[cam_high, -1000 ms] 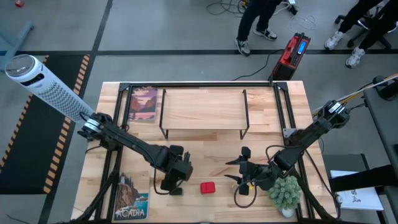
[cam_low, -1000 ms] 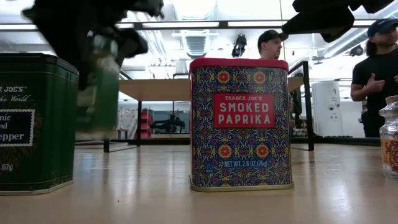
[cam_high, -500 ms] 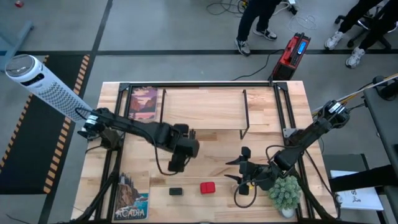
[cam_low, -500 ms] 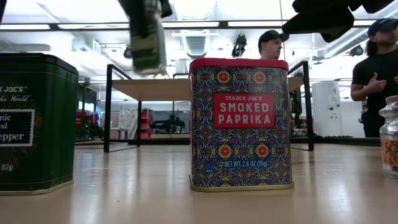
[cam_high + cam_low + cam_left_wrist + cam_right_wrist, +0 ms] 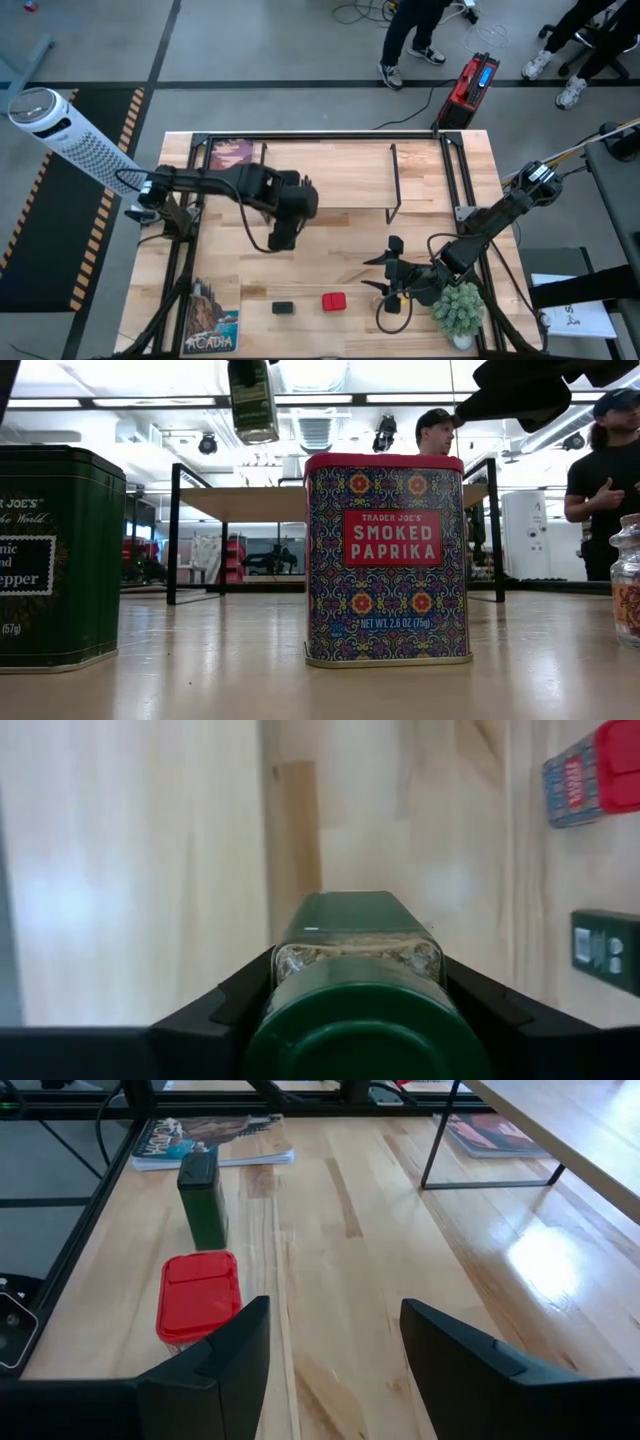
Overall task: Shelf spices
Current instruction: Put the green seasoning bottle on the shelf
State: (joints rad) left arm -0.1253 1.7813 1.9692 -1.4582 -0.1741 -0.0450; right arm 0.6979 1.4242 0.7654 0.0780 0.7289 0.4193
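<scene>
The green-lidded jar (image 5: 345, 1010) is hanging in the air, high above the table (image 5: 340, 260), just in front of the shelf (image 5: 325, 175). The left gripper (image 5: 281, 236) is pinching it between its 2 fingers (image 5: 225, 1010). The red tin (image 5: 333, 301) and the dark green tin (image 5: 283, 307) are standing side by side near the front edge of the table. The right gripper (image 5: 330, 1345) is waiting low near the plant (image 5: 458, 310), and its fingers are spread apart with nothing between them. 2 picture books (image 5: 211, 320) are lying on the left side of the table
</scene>
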